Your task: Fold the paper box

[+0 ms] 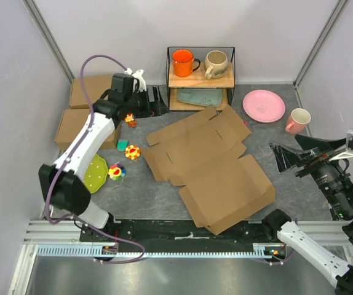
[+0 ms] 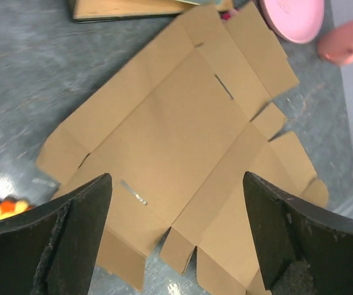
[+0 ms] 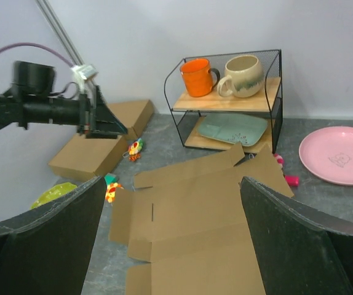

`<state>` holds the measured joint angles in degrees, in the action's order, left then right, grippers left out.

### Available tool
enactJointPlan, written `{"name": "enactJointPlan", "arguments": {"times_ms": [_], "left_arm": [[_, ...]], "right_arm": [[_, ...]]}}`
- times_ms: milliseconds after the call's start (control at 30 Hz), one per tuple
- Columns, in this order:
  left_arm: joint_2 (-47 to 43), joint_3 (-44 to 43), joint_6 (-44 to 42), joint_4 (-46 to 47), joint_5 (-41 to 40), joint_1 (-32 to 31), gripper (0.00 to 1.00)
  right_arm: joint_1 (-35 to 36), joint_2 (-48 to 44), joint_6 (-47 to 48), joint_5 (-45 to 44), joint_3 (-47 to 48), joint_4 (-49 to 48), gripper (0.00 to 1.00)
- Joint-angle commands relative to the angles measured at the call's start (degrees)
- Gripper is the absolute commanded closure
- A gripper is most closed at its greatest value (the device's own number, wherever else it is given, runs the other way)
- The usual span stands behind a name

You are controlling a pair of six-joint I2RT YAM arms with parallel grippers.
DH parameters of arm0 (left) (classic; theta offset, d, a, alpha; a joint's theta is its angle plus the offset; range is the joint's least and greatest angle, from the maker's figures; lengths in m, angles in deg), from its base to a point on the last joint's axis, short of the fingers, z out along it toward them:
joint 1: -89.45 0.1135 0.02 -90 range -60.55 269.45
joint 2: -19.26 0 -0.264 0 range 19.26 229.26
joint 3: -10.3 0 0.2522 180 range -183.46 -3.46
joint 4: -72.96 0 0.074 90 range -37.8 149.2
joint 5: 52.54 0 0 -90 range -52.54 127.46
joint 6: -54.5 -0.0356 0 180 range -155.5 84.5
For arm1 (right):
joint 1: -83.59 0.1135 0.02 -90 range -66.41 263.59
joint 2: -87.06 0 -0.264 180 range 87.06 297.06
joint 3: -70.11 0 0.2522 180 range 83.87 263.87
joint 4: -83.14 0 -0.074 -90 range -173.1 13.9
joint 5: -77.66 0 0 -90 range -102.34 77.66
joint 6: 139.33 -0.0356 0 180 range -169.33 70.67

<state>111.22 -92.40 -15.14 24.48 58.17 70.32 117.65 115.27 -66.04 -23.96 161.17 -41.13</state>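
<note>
The paper box (image 1: 210, 163) lies unfolded and flat on the grey bench (image 1: 139, 196), a large brown die-cut sheet with its flaps and slits spread out. It sits between the two hands, with its near corner toward the arm bases.

The right hand (image 1: 278, 157) is just beside the sheet's right edge. Its fingers are wide apart with nothing between them, and it points across the sheet. In its wrist view the cardboard lies ahead of and below the fingers.

The left hand (image 1: 152, 101) is held off the bench past the sheet's far left corner. Its fingers are also spread wide and grip nothing. In its own view the sheet fills the space beneath and in front of the fingers, and nothing shows them touching it.

On the near side of the left hand, beside its arm, a few small coloured toys (image 1: 132, 152) and a yellow-green plate (image 1: 95, 174) lie on the bench. Outward of that hand sit two closed brown boxes (image 1: 78, 126).

Beyond the sheet, to the right of the left hand, stands a black wire rack (image 1: 232, 67). An orange mug (image 1: 182, 62) and a cream mug (image 1: 216, 63) are on its top shelf, and a pale green plate (image 1: 200, 96) is on the lower one. Farther ahead of the right hand, a pink plate (image 1: 264, 106) and a pink mug (image 1: 298, 120) rest on the bench.
</note>
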Motion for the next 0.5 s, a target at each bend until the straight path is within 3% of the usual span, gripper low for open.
{"name": "enactJointPlan", "arguments": {"times_ms": [0, 167, 267, 367, 467], "left_arm": [[-14.77, 13.99, 11.86, 12.64, -17.00, -0.82, 0.04], [-32.62, 36.44, 32.16, 17.14, -26.74, -4.48, 0.01], [-41.91, 50.33, 37.19, 23.88, -31.06, -9.06, 0.01], [-46.07, 60.36, 40.36, 30.40, -33.10, -10.83, 0.01], [-42.59, 64.24, 41.51, 32.61, -30.66, -10.83, 0.01]], "right_arm": [[0.30, -0.43, -0.69, 0.80, -4.77, -3.21, 0.02], [0.21, 0.09, -2.45, 2.56, -10.05, -7.60, 0.02], [0.21, 1.58, -3.32, 3.53, -11.82, -9.19, 0.02], [0.21, 2.90, -4.21, 5.46, -13.48, -10.77, 0.02], [0.21, 3.87, -5.44, 6.78, -15.41, -12.53, 0.02]]}}
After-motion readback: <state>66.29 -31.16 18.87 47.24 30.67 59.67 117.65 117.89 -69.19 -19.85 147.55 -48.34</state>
